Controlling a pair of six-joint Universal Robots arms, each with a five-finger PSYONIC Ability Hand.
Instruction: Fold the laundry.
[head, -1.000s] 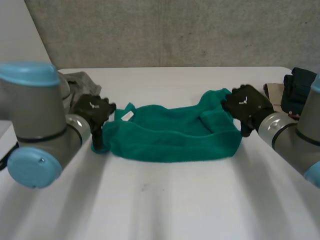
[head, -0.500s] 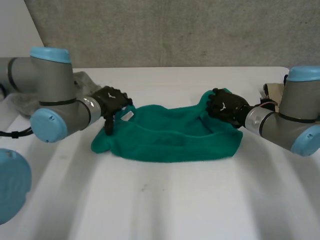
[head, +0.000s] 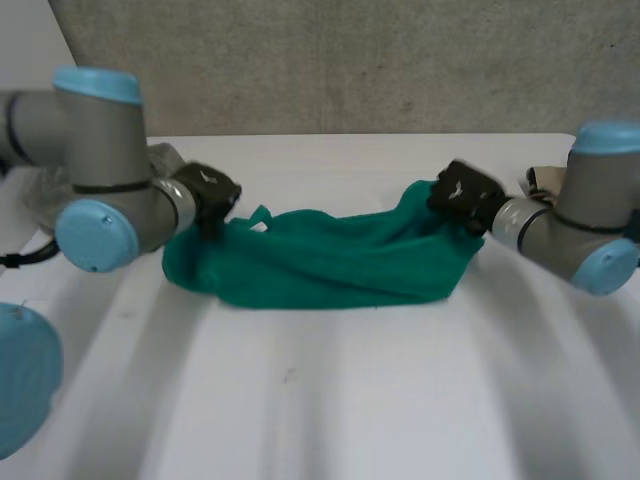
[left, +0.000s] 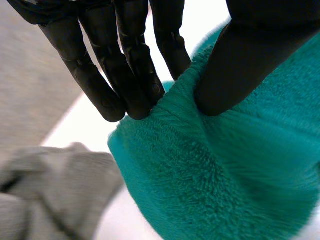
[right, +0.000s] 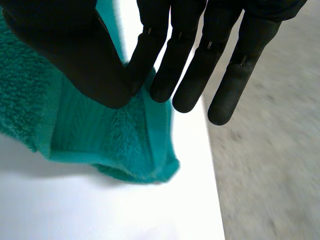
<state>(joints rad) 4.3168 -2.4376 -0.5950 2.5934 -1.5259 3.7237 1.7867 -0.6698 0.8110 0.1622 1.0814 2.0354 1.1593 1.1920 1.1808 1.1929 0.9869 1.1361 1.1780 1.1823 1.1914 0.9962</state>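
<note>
One green towel (head: 320, 265), one crumpled grey cloth (left: 50, 187), one white table (head: 350, 400) — two black hands in all: the left hand (head: 206, 191) and the right hand (head: 462, 193).

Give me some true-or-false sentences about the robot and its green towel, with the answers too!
1. Both hands hold the green towel. True: the left hand pinches one end with its thumb and fingers, and the right hand pinches the other end.
2. The towel is folded into a neat square. False: it is spread long and rumpled between the hands.
3. A grey cloth lies beside the left hand. True.
4. The table is black. False: it is white.
</note>
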